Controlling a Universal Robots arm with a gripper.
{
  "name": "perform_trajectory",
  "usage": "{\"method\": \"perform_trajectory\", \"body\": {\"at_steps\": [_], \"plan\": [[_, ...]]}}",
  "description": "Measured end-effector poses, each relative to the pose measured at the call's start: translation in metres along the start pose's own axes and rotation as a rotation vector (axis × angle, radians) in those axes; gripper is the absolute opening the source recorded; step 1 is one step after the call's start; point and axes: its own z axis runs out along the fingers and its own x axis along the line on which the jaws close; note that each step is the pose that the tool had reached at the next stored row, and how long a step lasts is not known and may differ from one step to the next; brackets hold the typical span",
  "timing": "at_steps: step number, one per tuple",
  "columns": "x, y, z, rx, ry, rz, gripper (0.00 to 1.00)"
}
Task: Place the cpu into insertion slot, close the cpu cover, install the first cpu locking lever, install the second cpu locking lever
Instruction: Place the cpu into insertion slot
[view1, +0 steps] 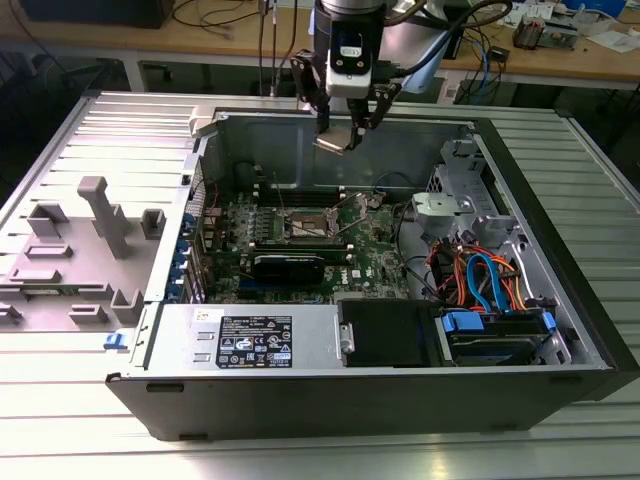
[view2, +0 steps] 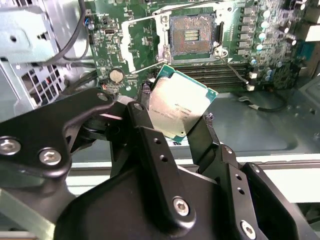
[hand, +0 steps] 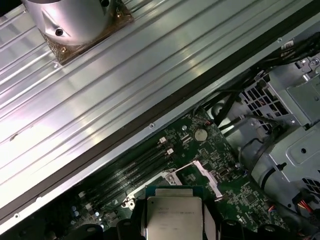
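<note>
Over the open computer case (view1: 300, 400) and its green motherboard (view1: 385, 262), the gripper (view1: 338, 137) hangs near the far wall, well above the bare, uncovered insertion slot (view2: 192, 35), its fingers (view2: 145, 131) pinching the tilted cpu (view2: 181, 106) by opposite edges.

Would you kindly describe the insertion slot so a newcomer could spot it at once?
Inside the open computer case, find the green motherboard. Near its middle sits the insertion slot, empty while the hand holds the cpu. It is square with a silvery rim and dark centre, unlike the long narrow black memory slots beside it.
</note>
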Motion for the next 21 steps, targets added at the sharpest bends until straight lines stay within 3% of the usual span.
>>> {"method": "perform_trajectory", "body": {"at_steps": [21], "plan": [[-0.0001, -0.0006, 0.0067, -0.0009, -0.0129, 0.137, 0.54]]}}
